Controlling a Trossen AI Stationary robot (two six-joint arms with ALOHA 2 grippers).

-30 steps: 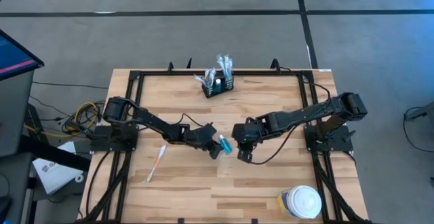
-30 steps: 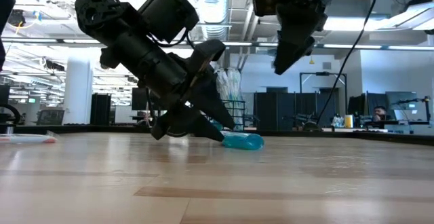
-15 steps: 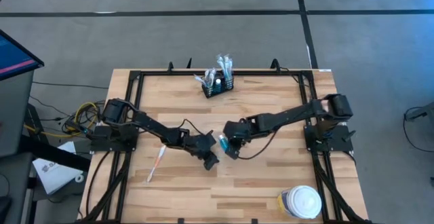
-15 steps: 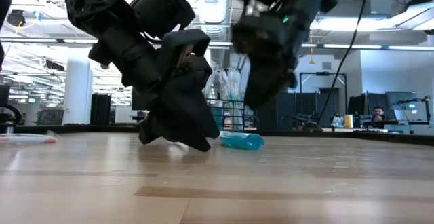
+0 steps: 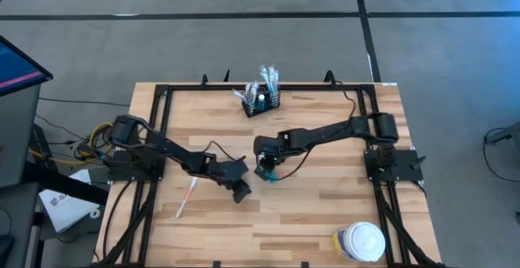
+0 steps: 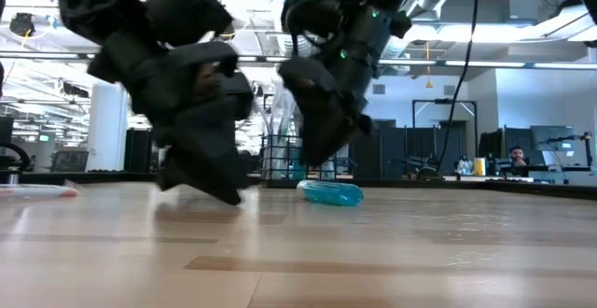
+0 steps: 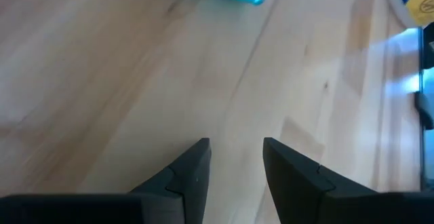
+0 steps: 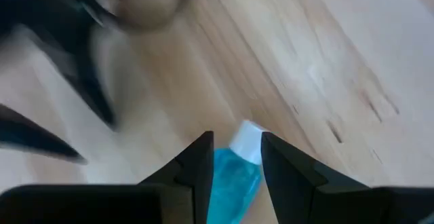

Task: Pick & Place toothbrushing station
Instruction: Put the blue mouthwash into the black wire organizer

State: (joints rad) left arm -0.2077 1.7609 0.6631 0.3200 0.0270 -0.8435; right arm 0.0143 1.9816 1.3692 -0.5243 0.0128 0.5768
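From above, the right gripper [image 5: 264,164] hangs over a small teal tube [image 5: 269,173] near the middle of the wooden table [image 5: 325,211]. The left gripper [image 5: 239,188] sits just beside it, empty. The black toothbrushing station [image 5: 260,100], already stocked with a few items, stands at the far edge, well apart from both. A toothbrush [image 5: 188,195] lies by the left arm and a white-lidded jar [image 5: 360,242] sits at the near right corner.

At table height, the tube [image 6: 330,193] lies flat on the pale planks, with an open lab of racks and monitors behind.

The left wrist view shows jaws parted over bare wood.

The right wrist view shows open jaws straddling the tube's white cap [image 8: 247,143]. The step looks like picking the tube; next the jaws must descend and close.
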